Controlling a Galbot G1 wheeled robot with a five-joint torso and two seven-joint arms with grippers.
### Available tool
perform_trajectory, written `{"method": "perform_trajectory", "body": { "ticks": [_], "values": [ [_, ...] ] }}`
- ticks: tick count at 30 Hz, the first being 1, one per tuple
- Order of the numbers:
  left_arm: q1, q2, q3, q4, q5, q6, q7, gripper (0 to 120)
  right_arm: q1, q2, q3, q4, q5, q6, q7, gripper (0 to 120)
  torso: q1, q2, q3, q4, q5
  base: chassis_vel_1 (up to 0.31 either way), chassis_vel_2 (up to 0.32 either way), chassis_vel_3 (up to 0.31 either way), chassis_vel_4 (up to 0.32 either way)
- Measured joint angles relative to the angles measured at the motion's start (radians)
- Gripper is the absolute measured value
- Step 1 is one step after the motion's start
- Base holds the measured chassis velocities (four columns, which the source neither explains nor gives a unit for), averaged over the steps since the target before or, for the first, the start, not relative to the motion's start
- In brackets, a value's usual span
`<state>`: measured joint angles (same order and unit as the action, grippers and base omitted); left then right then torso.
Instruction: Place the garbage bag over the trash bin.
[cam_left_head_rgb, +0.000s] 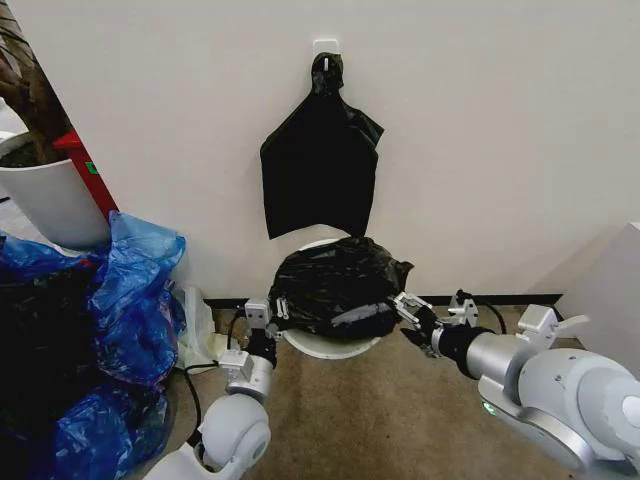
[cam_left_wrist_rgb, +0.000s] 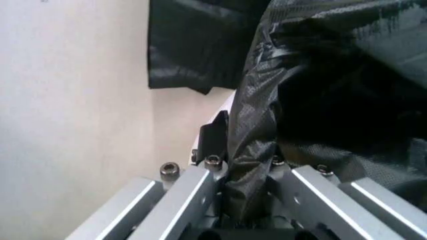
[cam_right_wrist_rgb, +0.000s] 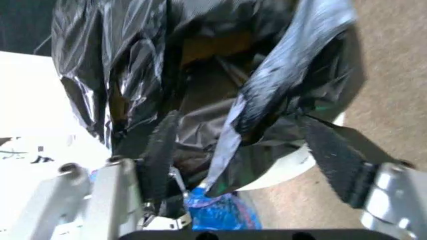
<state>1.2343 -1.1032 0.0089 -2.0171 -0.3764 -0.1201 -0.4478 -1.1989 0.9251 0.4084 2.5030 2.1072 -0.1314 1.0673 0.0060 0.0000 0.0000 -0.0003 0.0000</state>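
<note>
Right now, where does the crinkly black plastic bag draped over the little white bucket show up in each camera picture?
Head view: the crinkly black garbage bag sits at centre, over the round white trash bin.
Left wrist view: it is pinched between the left gripper fingers.
Right wrist view: it hangs between the open right gripper fingers.
Shared landmark: the bin's white rim.

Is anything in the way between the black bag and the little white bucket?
Nothing visible is. The garbage bag already sits bunched on top of the trash bin. The left gripper pinches its edge on one side; the right gripper is at the other side with film between its spread fingers.
</note>
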Motion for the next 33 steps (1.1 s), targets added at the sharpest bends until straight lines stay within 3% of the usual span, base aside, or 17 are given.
{"method": "perform_trajectory", "body": {
  "ticks": [11, 16, 19, 33],
  "values": [
    [0.005, 0.002, 0.0, -0.015, 0.006, 0.001, 0.005, 1, -0.023, 0.03, -0.012, -0.001, -0.036, -0.002, 0.0, 30, 0.0, 0.0, 0.0, 0.0001, 0.0, 0.0, 0.0, 0.0, 0.0],
    [0.007, 0.001, -0.004, -0.027, -0.003, 0.009, 0.001, 1, -0.039, 0.036, -0.024, -0.002, -0.066, -0.006, -0.001, 8, 0.0, 0.0, 0.0, 0.0, 0.0, 0.0, 0.0, 0.0, 0.0],
    [0.01, 0.0, -0.005, -0.027, -0.012, 0.024, -0.007, 1, -0.046, 0.04, -0.031, -0.002, -0.082, -0.012, -0.008, 0, 0.0, 0.0, 0.0, 0.0, 0.0, 0.0, 0.0, 0.0, 0.0],
    [-0.018, -0.041, -0.039, -0.062, -0.267, 0.146, -0.149, 1, -0.156, 0.059, -0.034, -0.003, -0.141, -0.125, -0.023, 0, 0.0, 0.0, 0.0, 0.0001, -0.0001, 0.0, 0.0, 0.0, 0.0]
  ]
}}
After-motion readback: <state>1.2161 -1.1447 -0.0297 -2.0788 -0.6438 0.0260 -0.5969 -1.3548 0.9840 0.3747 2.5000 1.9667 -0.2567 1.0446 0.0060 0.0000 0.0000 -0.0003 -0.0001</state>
